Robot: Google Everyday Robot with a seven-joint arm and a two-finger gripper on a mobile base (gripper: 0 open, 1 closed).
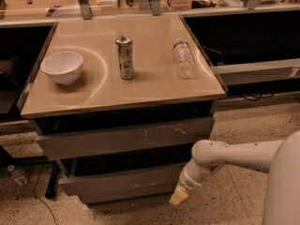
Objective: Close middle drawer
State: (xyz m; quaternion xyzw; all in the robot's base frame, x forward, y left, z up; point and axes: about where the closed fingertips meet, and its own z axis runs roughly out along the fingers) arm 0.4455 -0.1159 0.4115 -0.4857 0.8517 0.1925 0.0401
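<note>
The middle drawer (122, 184) is the lower grey drawer front under the table, pulled out a little, with a dark gap above it. Above it is another grey drawer front (126, 140) with small white scratch marks, also standing out a little. My gripper (178, 198) is low on the right, at the end of the white arm (234, 154). Its cream fingertips (180, 196) are about half open and empty, just in front of the middle drawer's right end. I cannot tell whether they touch it.
On the beige tabletop (93, 97) stand a white bowl (62, 67), a metal can (125, 57) and a clear plastic bottle (183, 58) lying down. Black counters flank the table. A cable (40, 191) lies on the speckled floor at the left.
</note>
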